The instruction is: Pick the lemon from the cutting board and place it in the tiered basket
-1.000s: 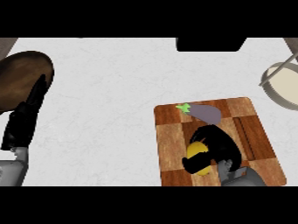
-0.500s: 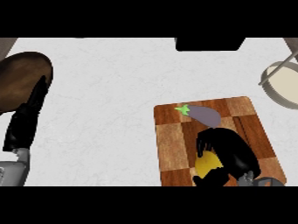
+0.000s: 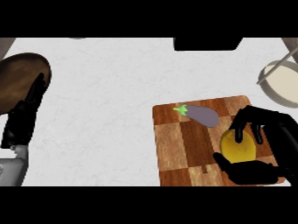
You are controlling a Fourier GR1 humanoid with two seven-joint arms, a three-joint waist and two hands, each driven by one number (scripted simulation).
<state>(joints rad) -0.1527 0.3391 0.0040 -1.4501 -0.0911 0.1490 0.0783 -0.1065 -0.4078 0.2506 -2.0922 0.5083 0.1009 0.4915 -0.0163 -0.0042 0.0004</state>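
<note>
The right hand [image 3: 262,168] curls around the lemon [image 3: 237,146] over the cutting board [image 3: 177,144], beside the eggplant [image 3: 203,116].

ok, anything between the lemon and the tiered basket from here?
Nothing visible. The right hand is curled round the lemon over the cutting board; the tiered basket sits up and to the right across bare counter. The eggplant lies up-left of the lemon, off that line.
</note>
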